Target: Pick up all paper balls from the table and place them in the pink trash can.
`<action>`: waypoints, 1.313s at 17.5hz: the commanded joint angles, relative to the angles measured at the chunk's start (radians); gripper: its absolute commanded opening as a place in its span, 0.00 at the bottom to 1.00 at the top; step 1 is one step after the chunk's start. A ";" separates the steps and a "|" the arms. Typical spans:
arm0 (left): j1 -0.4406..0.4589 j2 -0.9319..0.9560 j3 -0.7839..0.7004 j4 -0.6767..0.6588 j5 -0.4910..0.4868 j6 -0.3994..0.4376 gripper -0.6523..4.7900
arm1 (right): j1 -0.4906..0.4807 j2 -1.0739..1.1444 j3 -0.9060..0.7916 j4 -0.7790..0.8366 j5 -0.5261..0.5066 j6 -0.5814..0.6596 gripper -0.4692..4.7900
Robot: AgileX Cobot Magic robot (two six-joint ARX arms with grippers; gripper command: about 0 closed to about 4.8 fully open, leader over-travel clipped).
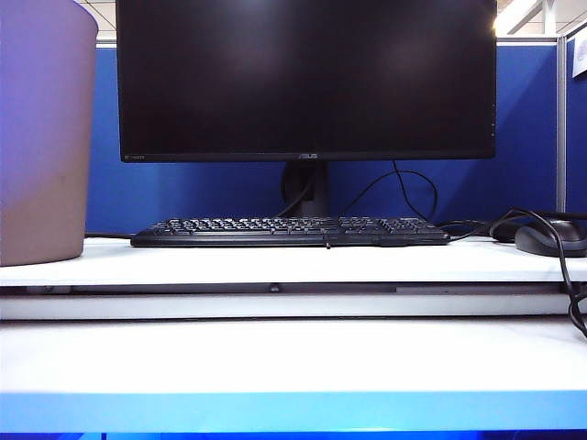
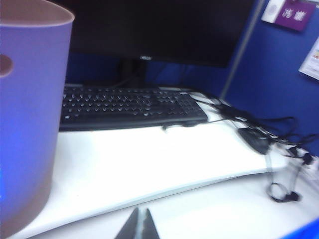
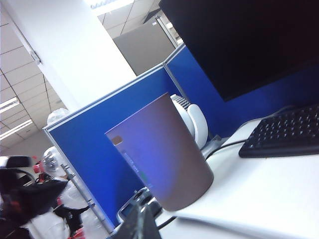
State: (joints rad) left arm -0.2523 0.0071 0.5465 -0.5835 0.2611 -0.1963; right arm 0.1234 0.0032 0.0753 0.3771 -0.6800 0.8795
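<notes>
- Standing at the far left corner of the table (image 1: 275,353) is the pink trash can (image 1: 41,137), upright, with its base on the raised white shelf part of the table top.
- No paper balls show on the table in any view, and no view looks down inside the can.
- Just beside the can, along the back of the table, lies a black keyboard (image 1: 289,231). It is near the can but not touching it.
- Behind the keyboard a big dark monitor (image 1: 305,78) stands on its foot, in front of a blue wall panel (image 1: 514,128).
- Near the far right edge of the table sits a dark computer mouse (image 1: 550,238), with black cables (image 1: 573,284) running over the right edge.
- The front part of the table is plain white, with a pale blue front edge.
- The left gripper (image 2: 138,226) shows only in the left wrist view, as two dark tips almost together, most likely with something thin between them. It is up over the front of the table, facing the can and the keyboard.
- The right gripper (image 3: 142,221) shows only in the right wrist view, as dark tips at the picture's rim. They look close together, and nothing is in them. It is tilted and looks toward the can from the front of the table.
</notes>
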 commanded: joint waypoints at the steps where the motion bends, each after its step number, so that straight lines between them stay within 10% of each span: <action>1: 0.000 -0.003 -0.189 0.253 0.005 -0.064 0.11 | 0.000 -0.002 0.002 -0.007 0.065 -0.229 0.08; 4: 0.000 -0.003 -0.330 0.380 0.004 -0.114 0.11 | 0.000 -0.002 0.002 -0.078 0.259 -0.481 0.08; 9: 0.000 -0.004 -0.508 0.491 -0.145 -0.103 0.11 | 0.000 -0.002 -0.015 -0.296 0.594 -0.513 0.08; 23: 0.000 -0.004 -0.513 0.480 -0.126 -0.121 0.11 | 0.001 -0.002 -0.025 -0.347 0.599 -0.513 0.08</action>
State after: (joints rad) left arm -0.2531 0.0055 0.0288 -0.1158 0.1295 -0.3149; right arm 0.1238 0.0032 0.0456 0.0170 -0.0860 0.3710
